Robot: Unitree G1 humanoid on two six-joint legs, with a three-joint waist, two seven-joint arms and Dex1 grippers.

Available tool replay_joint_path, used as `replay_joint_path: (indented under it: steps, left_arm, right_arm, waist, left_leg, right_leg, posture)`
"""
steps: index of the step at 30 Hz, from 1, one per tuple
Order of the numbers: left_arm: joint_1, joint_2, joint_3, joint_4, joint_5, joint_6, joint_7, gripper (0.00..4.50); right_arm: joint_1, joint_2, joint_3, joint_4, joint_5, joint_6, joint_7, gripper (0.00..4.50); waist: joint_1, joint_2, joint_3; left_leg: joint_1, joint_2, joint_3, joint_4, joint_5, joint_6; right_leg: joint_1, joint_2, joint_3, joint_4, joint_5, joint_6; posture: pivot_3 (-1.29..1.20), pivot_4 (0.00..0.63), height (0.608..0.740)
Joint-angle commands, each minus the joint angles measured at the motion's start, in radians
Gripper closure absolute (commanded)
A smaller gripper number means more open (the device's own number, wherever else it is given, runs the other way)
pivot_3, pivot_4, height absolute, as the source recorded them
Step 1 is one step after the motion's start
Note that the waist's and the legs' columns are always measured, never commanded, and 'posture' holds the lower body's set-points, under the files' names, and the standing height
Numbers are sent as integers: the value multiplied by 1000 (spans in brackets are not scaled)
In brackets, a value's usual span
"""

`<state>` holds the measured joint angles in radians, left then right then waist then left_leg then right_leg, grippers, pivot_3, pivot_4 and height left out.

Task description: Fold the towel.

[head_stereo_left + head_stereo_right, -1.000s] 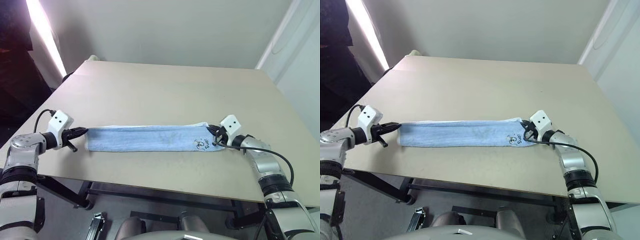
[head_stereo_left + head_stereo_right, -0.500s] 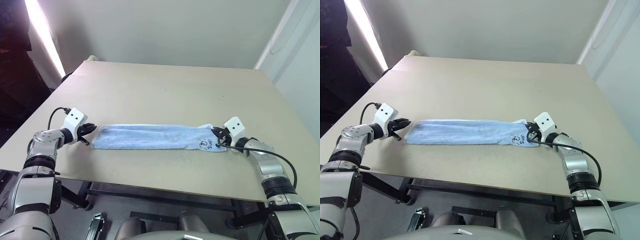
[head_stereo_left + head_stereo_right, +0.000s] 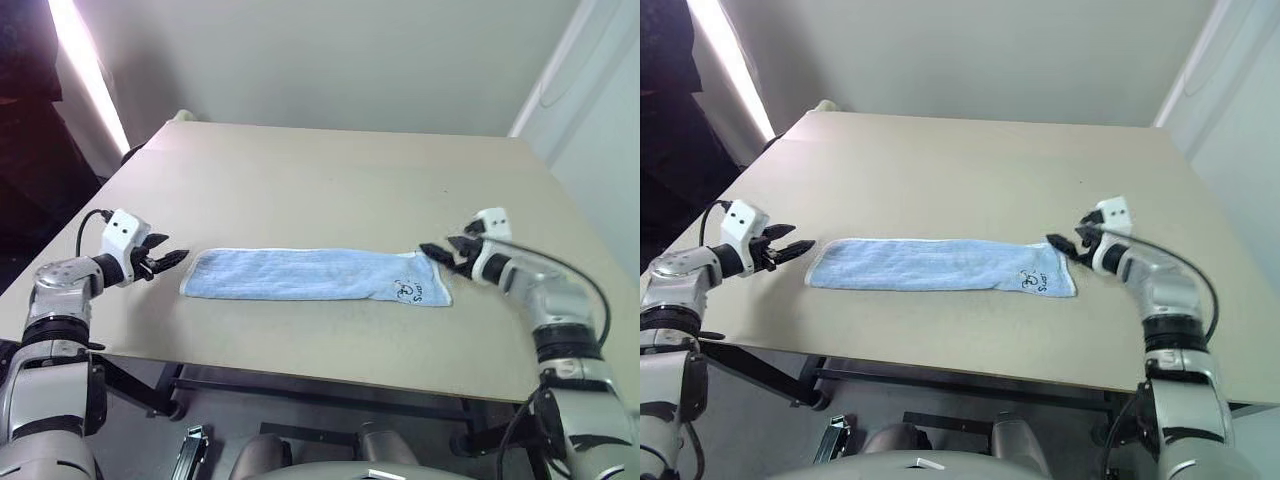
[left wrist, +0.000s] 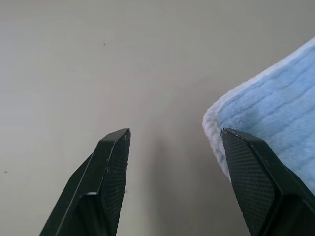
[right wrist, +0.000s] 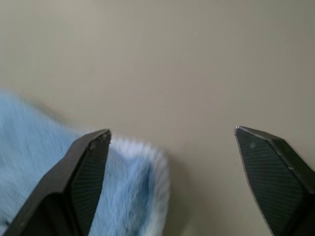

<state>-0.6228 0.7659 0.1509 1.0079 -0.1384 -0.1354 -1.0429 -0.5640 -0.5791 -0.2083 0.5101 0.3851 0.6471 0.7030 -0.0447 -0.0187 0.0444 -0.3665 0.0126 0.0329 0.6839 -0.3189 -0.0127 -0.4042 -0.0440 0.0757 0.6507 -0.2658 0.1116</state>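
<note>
1. The left hand [image 3: 172,259] hovers just off the towel's left end, not touching it; its two black fingers [image 4: 109,162] are spread apart with nothing between them. Seen from the wrist, their inner pads carry a fine cross-hatched texture, and the towel's corner lies beside one fingertip.
2. One towel [image 3: 315,275] lies flat near the front edge of the bench [image 3: 330,180], a long narrow strip running from side to side between the two hands. It is light-blue terry cloth with a soft ribbed pile and pale white edging along its borders, and its corners are rounded.
3. Near the towel's right end, on the side towards the front edge, sits one small dark embroidered mark [image 3: 408,290]: a little round figure with a few letters beside it, too small to read for certain.
4. The right hand [image 3: 443,251] hangs just off the towel's right end, at the corner farther from the front edge. Its two black fingers [image 5: 86,172] stand wide apart and grip nothing; from the wrist, one fingertip lies over the blue cloth's corner.
5. The bench is a single plain beige slab, smooth and matt, and the towel is the one thing lying on it.
</note>
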Motion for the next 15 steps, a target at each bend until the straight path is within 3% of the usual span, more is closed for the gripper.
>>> replay_joint_path:
  steps: [1, 7, 15]
  left_arm:
    - [74, 37, 71, -247, -121, 137, -71, 1399]
    - [302, 8, 73, -697, -223, 360, -55, 1399]
    - [382, -94, 2, -902, -245, 461, 3, 1399]
  right_arm:
    - [-30, -68, -79, -40, 152, 321, 69, 369]
    - [11, -152, -185, -22, 326, 712, 143, 369]
    - [147, -202, -248, -76, 410, 902, 168, 369]
  waist:
    - [3, 0, 0]
    - [5, 1, 0]
    - [5, 1, -1]
  left_leg:
    - [-4, 0, -1, 0, 0, 0]
    - [-9, 0, -4, 0, 0, 0]
    - [-6, 0, -3, 1, 0, 0]
  right_leg:
    - [-3, -1, -1, 0, 0, 0]
    - [-6, -6, -4, -2, 0, 0]
    - [-3, -1, -4, -1, 0, -1]
  posture:
    - [0, 0, 716]
    - [0, 0, 716]
    - [0, 0, 716]
